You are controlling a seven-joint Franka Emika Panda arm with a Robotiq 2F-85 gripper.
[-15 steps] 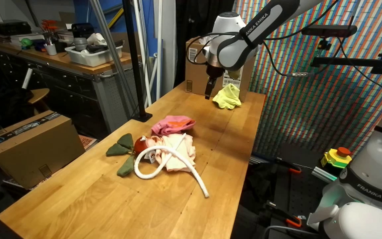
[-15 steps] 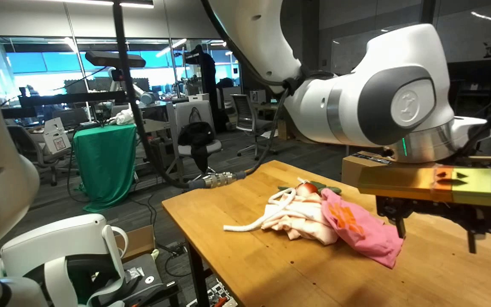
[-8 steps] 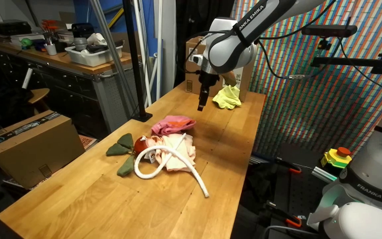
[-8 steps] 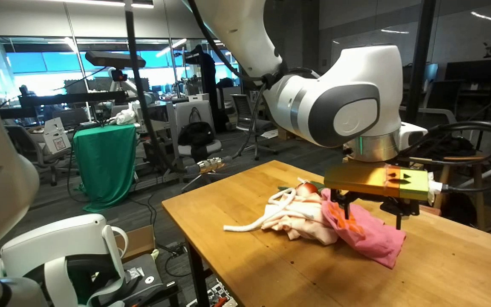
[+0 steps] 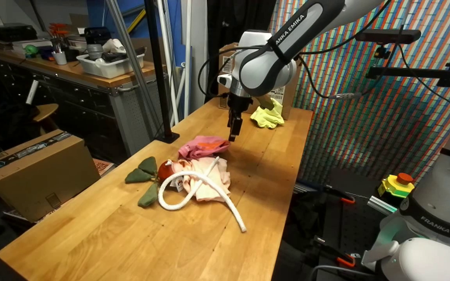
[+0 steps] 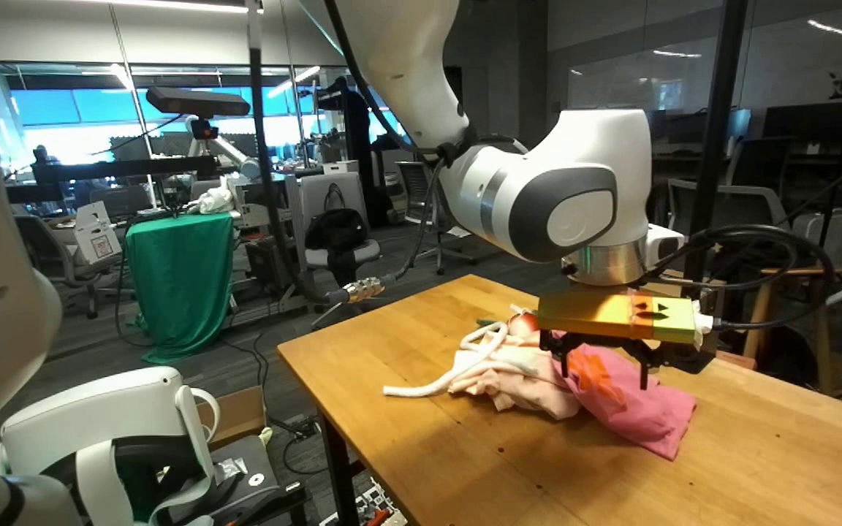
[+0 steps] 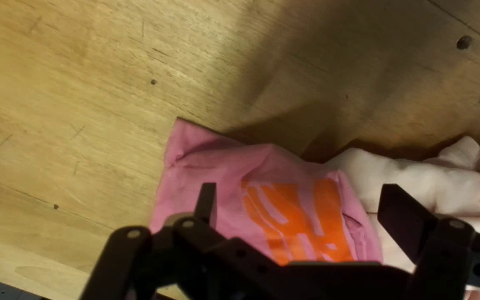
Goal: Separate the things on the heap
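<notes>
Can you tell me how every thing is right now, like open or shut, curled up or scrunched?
Gripper: open
White rope: curled in a loose loop, crossing itself
Pale pink cloth: crumpled
Pink cloth: rumpled
Yellow cloth: scrunched up
Green leaves: spread apart
Taped cardboard box: shut
Red button: can't tell if pressed

Bright windows [image 6: 63,109] glow beyond office chairs [image 6: 414,186] on a dark plank floor [image 6: 392,248]. A wood-topped workbench [image 5: 68,69] with black drawers [image 5: 80,93] stands near a blue panel [image 5: 94,15].
</notes>
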